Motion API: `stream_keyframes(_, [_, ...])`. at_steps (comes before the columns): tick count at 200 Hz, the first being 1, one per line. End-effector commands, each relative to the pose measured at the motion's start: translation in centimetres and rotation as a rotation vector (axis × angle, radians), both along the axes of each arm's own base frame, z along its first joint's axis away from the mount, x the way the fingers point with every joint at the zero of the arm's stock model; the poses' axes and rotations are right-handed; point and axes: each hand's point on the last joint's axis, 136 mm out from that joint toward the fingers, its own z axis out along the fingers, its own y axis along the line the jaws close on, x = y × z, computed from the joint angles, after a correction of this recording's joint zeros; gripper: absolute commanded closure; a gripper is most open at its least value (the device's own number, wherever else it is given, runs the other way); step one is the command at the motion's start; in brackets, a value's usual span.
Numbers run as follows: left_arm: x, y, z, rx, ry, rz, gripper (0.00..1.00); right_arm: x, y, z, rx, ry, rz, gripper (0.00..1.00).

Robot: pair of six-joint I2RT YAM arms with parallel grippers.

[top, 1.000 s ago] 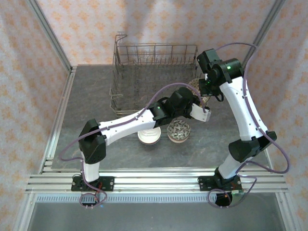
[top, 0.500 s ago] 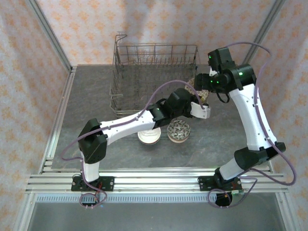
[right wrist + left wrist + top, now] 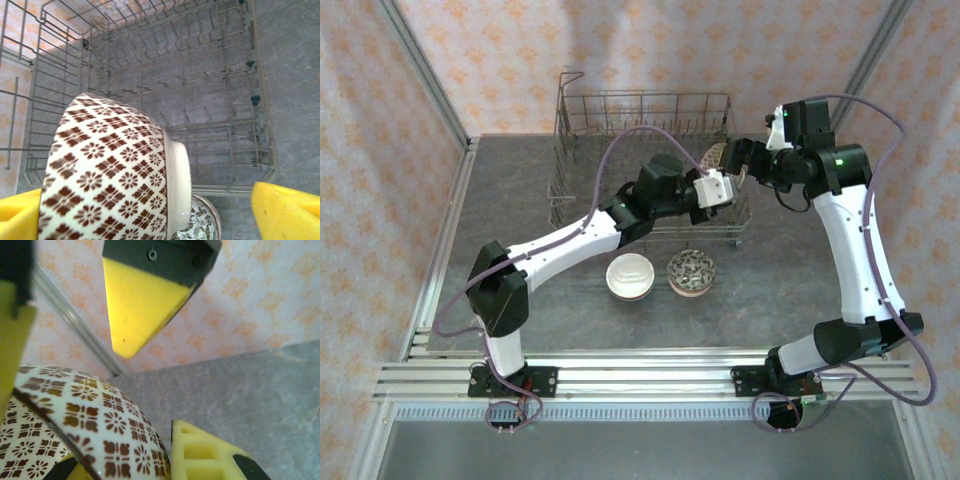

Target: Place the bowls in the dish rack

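Observation:
A white bowl with a brown flower pattern (image 3: 713,155) hangs tilted over the right front part of the grey wire dish rack (image 3: 620,130). My left gripper (image 3: 715,188) is shut on its rim; the bowl (image 3: 75,415) fills the lower left of the left wrist view beside my yellow finger (image 3: 205,455). My right gripper (image 3: 745,160) stands open just right of the bowl, its fingers (image 3: 285,210) spread wide around the bowl (image 3: 110,170). A cream bowl (image 3: 630,275) and a multicolour patterned bowl (image 3: 691,272) sit on the table in front of the rack.
The rack's upright tines (image 3: 200,90) lie below the held bowl. Its raised loop handle (image 3: 570,80) is at the back left corner. Patterned walls and metal posts (image 3: 420,70) close in the table. Bare grey tabletop (image 3: 500,230) lies left of the rack.
My right gripper has opened, leaving the brown-patterned bowl in my left gripper. The left arm has carried the bowl back and up over the rack.

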Motion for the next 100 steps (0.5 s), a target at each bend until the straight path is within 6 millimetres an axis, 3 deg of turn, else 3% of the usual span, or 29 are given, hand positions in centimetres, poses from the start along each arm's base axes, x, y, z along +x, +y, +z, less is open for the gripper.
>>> stream_keyframes(1, [-0.9, 1.4, 6.4, -0.234, 0.031, -0.079, 1.00, 0.0, 0.7, 1.2, 0.075, -0.034, 0.015, 0.09])
stream_keyframes(50, [-1.1, 1.0, 5.4, -0.233, 0.091, -0.117, 1.00, -0.2, 1.6, 1.5, 0.135, -0.026, 0.031, 0.00])
stream_keyframes(100, [-1.5, 0.4, 5.6, -0.250, 0.130, -0.173, 1.00, -0.2, 2.1, 1.0, 0.177, 0.004, 0.028, 0.01])
